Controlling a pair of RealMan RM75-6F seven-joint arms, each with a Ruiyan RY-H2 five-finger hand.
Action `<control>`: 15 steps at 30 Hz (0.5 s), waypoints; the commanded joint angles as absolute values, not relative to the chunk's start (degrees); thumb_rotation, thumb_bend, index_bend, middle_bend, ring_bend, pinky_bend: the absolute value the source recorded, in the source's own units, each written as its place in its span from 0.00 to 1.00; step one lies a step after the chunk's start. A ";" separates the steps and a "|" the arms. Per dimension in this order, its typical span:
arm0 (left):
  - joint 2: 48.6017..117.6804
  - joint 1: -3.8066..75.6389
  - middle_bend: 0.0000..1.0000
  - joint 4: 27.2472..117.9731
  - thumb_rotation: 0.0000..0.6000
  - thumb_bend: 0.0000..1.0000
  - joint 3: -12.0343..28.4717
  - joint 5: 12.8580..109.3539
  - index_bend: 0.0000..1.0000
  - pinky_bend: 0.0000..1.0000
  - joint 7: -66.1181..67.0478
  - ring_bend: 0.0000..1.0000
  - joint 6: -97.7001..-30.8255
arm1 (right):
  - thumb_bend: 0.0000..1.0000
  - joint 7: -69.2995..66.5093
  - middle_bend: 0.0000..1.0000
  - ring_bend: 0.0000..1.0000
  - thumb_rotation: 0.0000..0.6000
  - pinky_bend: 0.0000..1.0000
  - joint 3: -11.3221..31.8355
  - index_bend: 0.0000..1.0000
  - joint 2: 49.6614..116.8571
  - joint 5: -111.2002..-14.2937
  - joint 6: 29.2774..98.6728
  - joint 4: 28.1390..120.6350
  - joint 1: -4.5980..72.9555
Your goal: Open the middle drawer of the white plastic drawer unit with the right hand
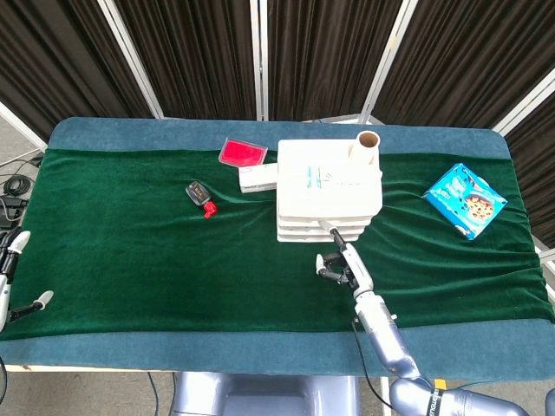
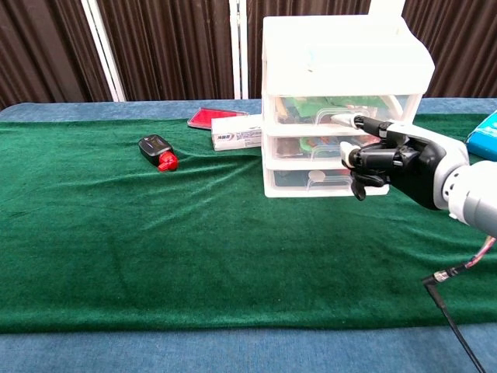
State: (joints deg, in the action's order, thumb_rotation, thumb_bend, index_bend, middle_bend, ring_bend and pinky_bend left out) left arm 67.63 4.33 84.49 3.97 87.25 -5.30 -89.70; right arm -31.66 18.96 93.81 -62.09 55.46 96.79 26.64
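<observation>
White plastic drawer unit (image 2: 342, 109) stands mid-surface on green cloth (image 2: 155, 233), all drawers shut. Right hand (image 2: 396, 159) at top drawer front; one of its fingers (image 2: 365, 123) extended toward the handle, others curled, nothing grasped. Left hand (image 1: 10, 277) at far left edge, fingers spread, empty.

Bright even overhead light, soft faint shadows, both views sharp, dark curtains, no glare
</observation>
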 commanded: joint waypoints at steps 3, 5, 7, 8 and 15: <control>67.57 4.36 0.00 84.46 1.00 0.16 3.98 87.19 0.00 0.00 -5.51 0.00 -89.61 | 0.57 -31.98 0.91 0.90 1.00 0.72 19.26 0.12 94.34 -61.95 55.08 96.35 27.00; 67.54 4.37 0.00 84.44 1.00 0.16 4.01 87.12 0.00 0.00 -5.61 0.00 -89.57 | 0.57 -32.00 0.91 0.90 1.00 0.72 19.26 0.14 94.61 -61.87 54.91 96.26 27.14; 67.52 4.38 0.00 84.44 1.00 0.16 4.00 87.12 0.00 0.00 -5.65 0.00 -89.54 | 0.57 -32.19 0.91 0.90 1.00 0.72 19.27 0.15 94.74 -61.79 54.74 96.27 27.18; 67.52 4.39 0.00 84.44 1.00 0.16 3.99 87.13 0.00 0.00 -5.65 0.00 -89.52 | 0.57 -32.32 0.91 0.90 1.00 0.72 19.26 0.15 94.80 -61.76 54.62 96.23 27.19; 67.41 4.34 0.00 84.62 1.00 0.16 3.75 87.41 0.00 0.00 -5.75 0.00 -89.53 | 0.58 -33.00 0.91 0.90 1.00 0.72 20.07 0.17 95.50 -61.07 53.51 95.35 27.98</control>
State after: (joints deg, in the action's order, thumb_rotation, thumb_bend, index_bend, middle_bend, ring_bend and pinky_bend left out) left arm 67.42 4.35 84.63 3.76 87.41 -5.74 -89.54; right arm -32.92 19.99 95.39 -61.17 53.64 95.48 27.87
